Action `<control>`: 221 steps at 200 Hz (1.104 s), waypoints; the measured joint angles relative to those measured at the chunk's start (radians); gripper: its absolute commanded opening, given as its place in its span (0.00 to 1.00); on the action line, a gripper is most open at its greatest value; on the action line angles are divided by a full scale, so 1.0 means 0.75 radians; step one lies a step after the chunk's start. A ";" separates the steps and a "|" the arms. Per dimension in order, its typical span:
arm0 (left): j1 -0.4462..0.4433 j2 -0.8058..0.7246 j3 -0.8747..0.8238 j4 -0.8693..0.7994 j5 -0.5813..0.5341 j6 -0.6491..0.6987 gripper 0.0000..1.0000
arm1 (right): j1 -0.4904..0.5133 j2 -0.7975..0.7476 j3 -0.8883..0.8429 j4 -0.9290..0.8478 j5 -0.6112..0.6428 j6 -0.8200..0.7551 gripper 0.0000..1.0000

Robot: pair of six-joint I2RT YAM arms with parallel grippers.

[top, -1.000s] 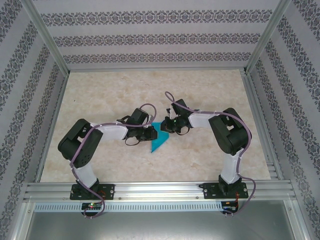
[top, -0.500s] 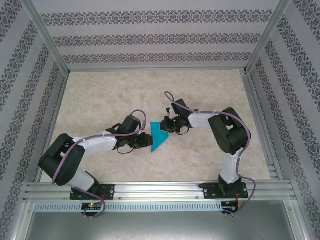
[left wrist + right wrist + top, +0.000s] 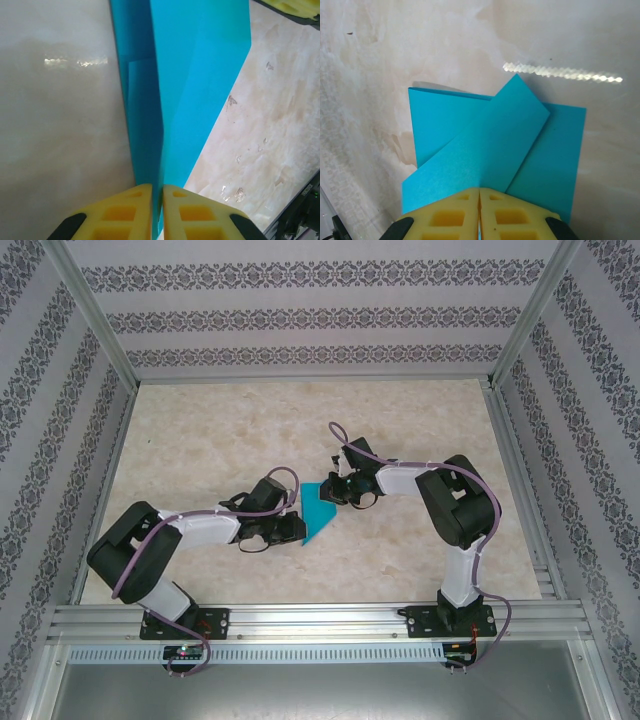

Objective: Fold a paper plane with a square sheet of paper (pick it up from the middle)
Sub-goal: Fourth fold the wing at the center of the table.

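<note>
**Line up the fold, then press it**

The counter (image 3: 200,440) gives you a hard, flat bed, so use it. The paper (image 3: 318,512) sits mid-counter between the two arms. It is partly folded: the right wrist view shows a diagonal flap lying over the layers beneath it.

Your left gripper (image 3: 298,527) is closed narrow on the paper's lower left end, and a long crease runs straight into its fingers. Your right gripper (image 3: 332,492) is closed tight at the upper right end, apparently pinching that edge.

- Treat one end as the anchor and work only the other.
- Avoid pulling the ends apart, because paper this thin would likely tear or slip.
- Check that the flap's edge follows the centre crease before you flatten it.
- Press low against the counter.
</note>
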 measured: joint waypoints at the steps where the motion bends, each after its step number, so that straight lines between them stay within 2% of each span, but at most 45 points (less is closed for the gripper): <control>1: 0.000 0.000 0.000 0.001 0.000 0.000 0.09 | 0.000 0.000 0.000 0.000 0.000 -0.001 0.09; 24: -0.012 0.000 0.000 0.014 0.002 0.001 0.06 | 0.000 0.008 0.012 -0.005 0.000 0.000 0.09; 87: -0.024 0.051 0.000 0.032 -0.003 0.001 0.06 | 0.000 0.023 0.041 -0.037 -0.001 0.001 0.09; 130: -0.028 0.050 0.003 0.024 -0.008 0.003 0.14 | 0.000 0.025 0.043 -0.041 -0.004 0.003 0.09; 170: -0.049 -0.078 0.075 -0.180 -0.082 0.054 0.27 | 0.000 0.025 0.043 -0.041 -0.004 0.003 0.09; 196: -0.049 -0.176 0.134 -0.210 -0.141 0.078 0.27 | 0.000 0.025 0.043 -0.041 -0.004 0.003 0.08; 221: -0.049 -0.153 0.166 -0.190 -0.141 0.081 0.22 | 0.000 0.026 0.043 -0.041 -0.004 0.003 0.09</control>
